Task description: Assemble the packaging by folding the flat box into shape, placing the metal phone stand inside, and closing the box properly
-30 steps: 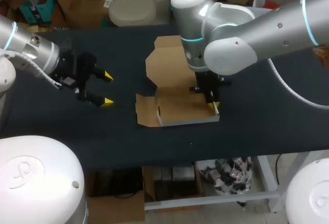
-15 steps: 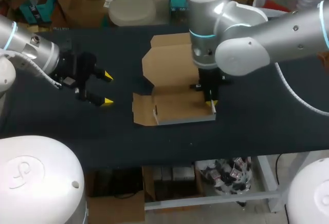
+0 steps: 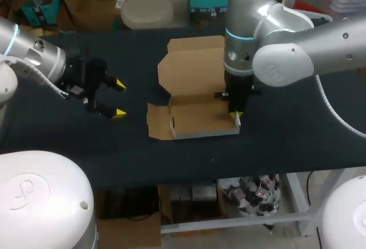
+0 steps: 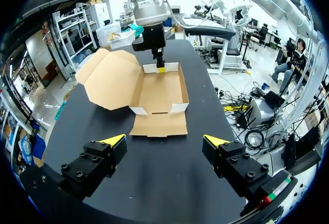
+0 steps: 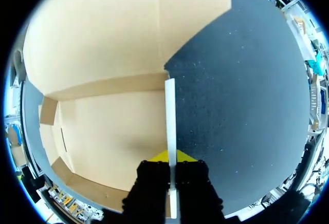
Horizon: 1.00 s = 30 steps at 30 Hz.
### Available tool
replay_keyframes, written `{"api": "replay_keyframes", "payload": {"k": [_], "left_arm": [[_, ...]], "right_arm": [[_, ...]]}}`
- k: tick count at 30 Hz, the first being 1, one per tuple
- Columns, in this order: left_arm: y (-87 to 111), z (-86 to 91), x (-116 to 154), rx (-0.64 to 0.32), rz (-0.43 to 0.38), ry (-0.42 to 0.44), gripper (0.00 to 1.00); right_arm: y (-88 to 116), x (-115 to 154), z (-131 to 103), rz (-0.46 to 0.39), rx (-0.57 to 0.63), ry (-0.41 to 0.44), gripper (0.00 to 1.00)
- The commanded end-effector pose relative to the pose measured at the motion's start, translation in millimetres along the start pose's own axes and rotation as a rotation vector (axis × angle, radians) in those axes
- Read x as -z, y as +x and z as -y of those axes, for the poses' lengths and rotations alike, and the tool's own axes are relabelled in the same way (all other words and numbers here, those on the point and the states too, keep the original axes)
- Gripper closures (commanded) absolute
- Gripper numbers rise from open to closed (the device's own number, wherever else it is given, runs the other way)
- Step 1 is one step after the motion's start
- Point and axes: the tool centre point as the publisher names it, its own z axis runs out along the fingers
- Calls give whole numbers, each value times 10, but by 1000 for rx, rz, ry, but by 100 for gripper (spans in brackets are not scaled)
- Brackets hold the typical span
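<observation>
A brown cardboard box (image 3: pixel 197 115) lies part-folded in the middle of the table, its lid (image 3: pixel 191 69) spread open at the back and a flap (image 3: pixel 157 122) lying flat at its left. My right gripper (image 3: pixel 235 115) points down at the box's right side wall (image 5: pixel 170 116) and is shut on that thin white-edged wall. In the left wrist view the box (image 4: pixel 159 93) lies ahead of my left gripper (image 4: pixel 164 141), which hovers open well short of it, with nothing between its fingers. My left gripper (image 3: pixel 112 98) is left of the box. No metal phone stand shows.
The black table (image 3: pixel 286 140) stretches around the box. Its front edge (image 3: pixel 229 175) runs a short way in front of the box's front wall.
My right arm's upper links have swung to the right, uncovering more of the lid. The box has shifted slightly left. The left arm has not moved.
</observation>
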Motion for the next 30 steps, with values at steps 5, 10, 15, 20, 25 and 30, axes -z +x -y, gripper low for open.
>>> {"api": "replay_keyframes", "payload": {"k": [5,10,15,20,25,30], "left_arm": [[-4,7,8,1,-4,-5,0],[-4,7,8,1,-4,-5,0],[-4,7,8,1,-4,-5,0],[-4,7,8,1,-4,-5,0],[-4,7,8,1,-4,-5,0],[-4,7,8,1,-4,-5,0]], "right_arm": [[30,-27,-50,-1,3,21,100],[31,-34,-56,-9,5,27,100],[31,-34,-57,-9,6,27,100],[31,-34,-57,-9,6,27,100],[31,-34,-57,-9,6,27,100],[31,-34,-57,-9,6,27,100]]}}
